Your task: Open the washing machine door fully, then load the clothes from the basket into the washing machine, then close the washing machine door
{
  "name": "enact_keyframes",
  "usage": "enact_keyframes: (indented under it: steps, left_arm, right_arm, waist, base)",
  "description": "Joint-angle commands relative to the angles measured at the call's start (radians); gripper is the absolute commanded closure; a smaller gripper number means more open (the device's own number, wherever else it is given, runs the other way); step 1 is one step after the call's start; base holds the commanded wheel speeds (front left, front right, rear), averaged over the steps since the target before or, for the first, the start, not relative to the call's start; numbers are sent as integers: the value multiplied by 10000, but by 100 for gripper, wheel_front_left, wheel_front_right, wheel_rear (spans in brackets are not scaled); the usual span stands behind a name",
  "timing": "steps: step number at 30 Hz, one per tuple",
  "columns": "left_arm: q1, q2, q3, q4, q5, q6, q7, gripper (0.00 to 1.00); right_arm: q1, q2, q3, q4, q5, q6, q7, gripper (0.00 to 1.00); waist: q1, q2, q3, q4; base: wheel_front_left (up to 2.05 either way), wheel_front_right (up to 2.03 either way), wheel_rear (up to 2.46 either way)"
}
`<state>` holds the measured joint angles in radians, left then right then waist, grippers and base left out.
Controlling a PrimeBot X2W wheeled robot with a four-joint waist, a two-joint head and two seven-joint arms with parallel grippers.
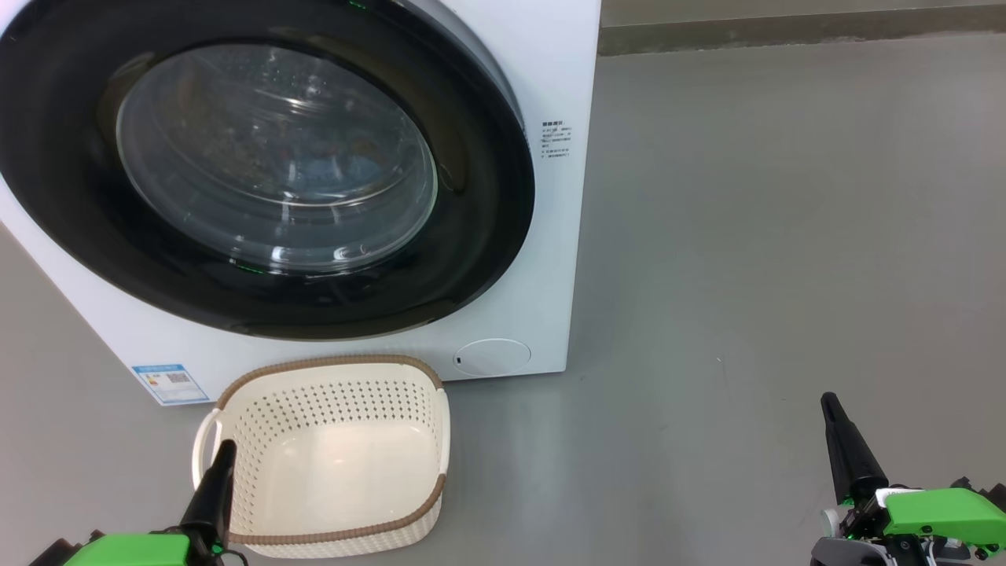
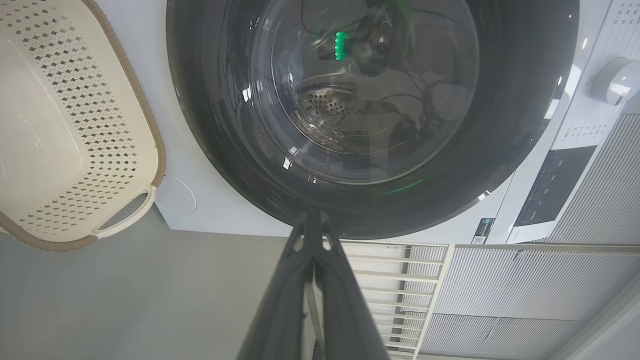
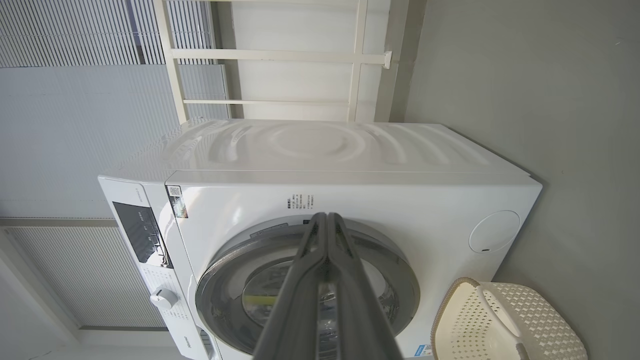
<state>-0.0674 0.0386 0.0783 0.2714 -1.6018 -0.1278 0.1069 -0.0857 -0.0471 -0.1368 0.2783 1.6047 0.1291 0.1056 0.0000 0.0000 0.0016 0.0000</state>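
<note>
The white washing machine stands at the upper left of the head view. Its round black door lies flat against the front, closed. Behind the glass window I see blurred bluish and brown shapes; I cannot tell whether they are the clothes. On the floor before the machine sits the cream basket, with nothing inside it. My left gripper is shut, its tip over the basket's left rim near the white handle. Far to the right my right gripper is shut above bare floor. Both wrist views show shut fingers, left and right, pointing at the door.
A round filter cap and a blue energy sticker mark the machine's lower front. Grey floor stretches wide to the right of the machine. The control panel and knob sit at the machine's top. White rails and ribbed panels stand behind.
</note>
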Motion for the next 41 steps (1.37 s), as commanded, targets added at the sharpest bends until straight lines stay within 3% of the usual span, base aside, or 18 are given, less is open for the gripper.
enact_keyframes:
  steps: [1,41]
  left_arm:
    - [-445,129,351,-230,-72,-29,58,100]
    - [-445,124,358,-231,-65,-29,64,100]
  right_arm:
    - [-262,-32,217,-304,29,16,85,100]
    - [-261,-31,220,-304,31,16,83,100]
  waist:
    - [0,0,0,0]
    - [0,0,0,0]
  base:
    - [0,0,0]
    - [0,0,0]
